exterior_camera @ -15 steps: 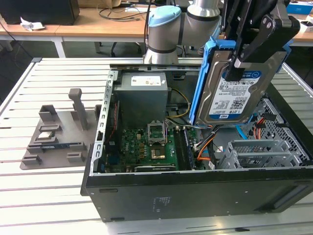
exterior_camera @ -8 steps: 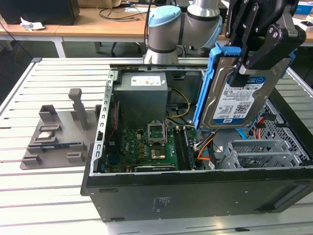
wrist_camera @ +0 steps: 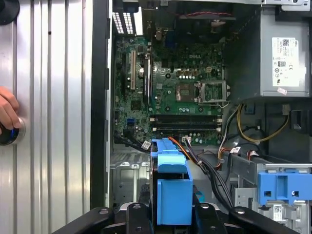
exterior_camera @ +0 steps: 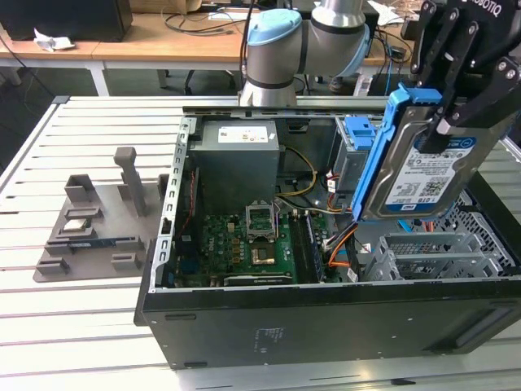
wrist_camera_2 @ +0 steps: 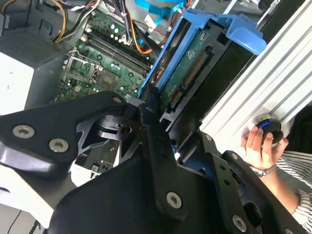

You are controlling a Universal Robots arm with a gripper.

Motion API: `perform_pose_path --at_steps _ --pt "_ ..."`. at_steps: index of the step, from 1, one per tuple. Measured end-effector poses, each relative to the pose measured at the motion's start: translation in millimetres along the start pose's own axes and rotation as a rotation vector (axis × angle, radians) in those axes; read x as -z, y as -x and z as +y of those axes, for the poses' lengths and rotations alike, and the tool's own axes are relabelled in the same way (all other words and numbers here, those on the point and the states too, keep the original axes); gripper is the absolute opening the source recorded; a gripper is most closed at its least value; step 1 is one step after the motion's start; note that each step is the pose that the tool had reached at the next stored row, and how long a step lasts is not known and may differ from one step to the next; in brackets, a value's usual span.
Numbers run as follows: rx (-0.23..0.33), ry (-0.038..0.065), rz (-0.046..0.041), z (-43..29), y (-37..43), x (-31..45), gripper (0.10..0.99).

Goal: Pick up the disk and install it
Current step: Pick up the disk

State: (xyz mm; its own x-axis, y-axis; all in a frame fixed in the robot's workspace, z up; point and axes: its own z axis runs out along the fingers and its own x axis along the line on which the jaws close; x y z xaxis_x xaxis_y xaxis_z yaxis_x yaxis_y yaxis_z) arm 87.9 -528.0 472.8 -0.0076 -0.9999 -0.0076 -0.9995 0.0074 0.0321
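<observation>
On the desk (exterior_camera: 81,326), the open case (exterior_camera: 326,322) lies on its side. Above its drive cage (exterior_camera: 440,252) the disk (exterior_camera: 431,175) hangs tilted on edge, clenched in the gripper (exterior_camera: 460,110). Lowered at that tilt, its blue rail could likely catch the cage wall and jam. The orange cables (exterior_camera: 338,244) just beside the cage could snag or get pinched under it.

You have, above the case (exterior_camera: 326,326): disk (exterior_camera: 476,151), smooth silver metal; label (exterior_camera: 423,181), glossy paper; rail (exterior_camera: 376,155), blue plastic; gripper (exterior_camera: 446,122), matt black metal. Case: matt black sheet metal. Under the case: table (exterior_camera: 81,326), ribbed bright metal.
</observation>
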Motion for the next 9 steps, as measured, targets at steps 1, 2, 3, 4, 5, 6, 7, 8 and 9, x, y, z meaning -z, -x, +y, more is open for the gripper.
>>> perform_pose_path --at_steps 1,2,3,4,5,6,7,8,9 --pt "0.000 0.000 0.0000 -3.8 0.0 -0.3 0.365" --pt "0.000 0.000 0.0000 -7.8 0.0 -0.6 0.365" --pt "0.000 0.000 0.0000 -11.1 0.0 -0.8 0.365" --pt "0.000 0.000 0.0000 -14.9 0.0 -1.2 0.365" --pt "0.000 0.000 0.0000 -18.7 0.0 -1.6 0.365" --pt "0.000 0.000 -0.0001 -20.3 0.0 -2.0 0.365" --pt "0.000 0.000 0.0000 -21.9 0.0 -2.3 0.365" --pt "-0.002 0.000 0.0001 -24.8 0.0 -3.1 0.365" --pt "-0.007 0.000 0.0010 -26.4 0.1 -3.9 0.365"
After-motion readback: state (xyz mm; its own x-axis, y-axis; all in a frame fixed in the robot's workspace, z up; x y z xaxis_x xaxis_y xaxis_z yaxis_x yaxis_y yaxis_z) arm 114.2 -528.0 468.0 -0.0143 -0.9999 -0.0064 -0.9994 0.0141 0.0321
